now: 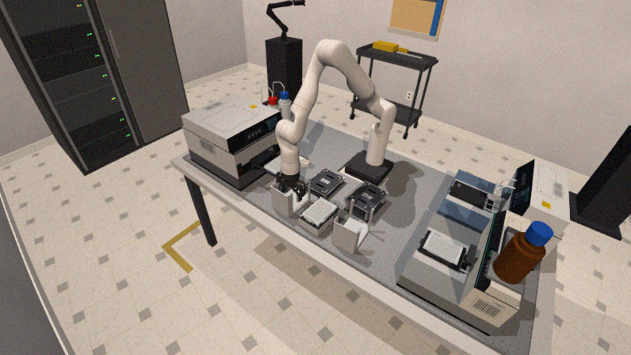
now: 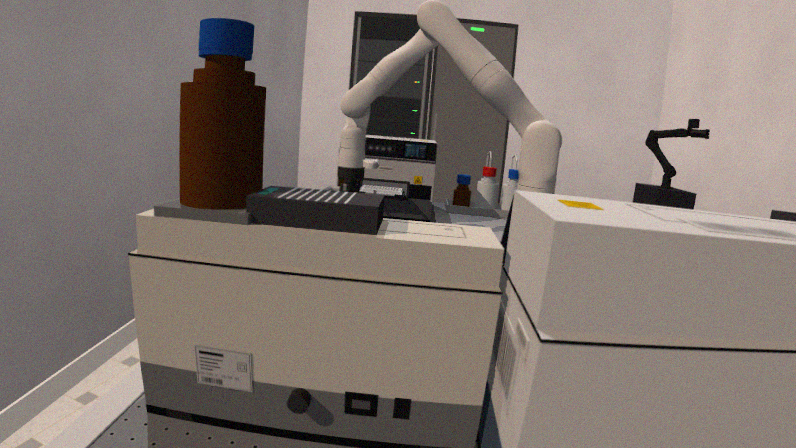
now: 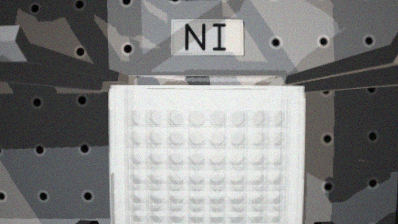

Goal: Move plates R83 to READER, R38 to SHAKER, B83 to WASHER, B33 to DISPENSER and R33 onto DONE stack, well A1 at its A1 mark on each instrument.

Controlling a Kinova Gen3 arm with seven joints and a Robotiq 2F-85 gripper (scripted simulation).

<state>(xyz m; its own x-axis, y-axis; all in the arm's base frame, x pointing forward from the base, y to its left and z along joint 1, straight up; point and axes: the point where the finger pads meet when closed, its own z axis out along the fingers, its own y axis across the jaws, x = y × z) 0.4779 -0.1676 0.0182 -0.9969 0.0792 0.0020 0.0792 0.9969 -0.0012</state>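
Observation:
My gripper (image 1: 292, 190) is open and empty. It hangs fingers down in the mouth of the IN rack (image 1: 281, 201), at the front left of the deck. In the wrist view a white well plate (image 3: 207, 155) lies straight below, filling the lower middle, with the IN label (image 3: 207, 37) on the deck beyond it. My fingers do not show in the wrist view. Another white plate (image 1: 319, 211) sits on the low station just right of the IN rack. A white plate (image 1: 442, 247) also sits on the grey instrument at the front right.
The large reader housing (image 1: 229, 127) stands just left of my arm. Two black nests (image 1: 326, 181) (image 1: 365, 198) lie behind the plate station, and a second white rack (image 1: 349, 233) stands to its right. A brown bottle (image 1: 521, 257) (image 2: 221, 128) stands on the right instrument.

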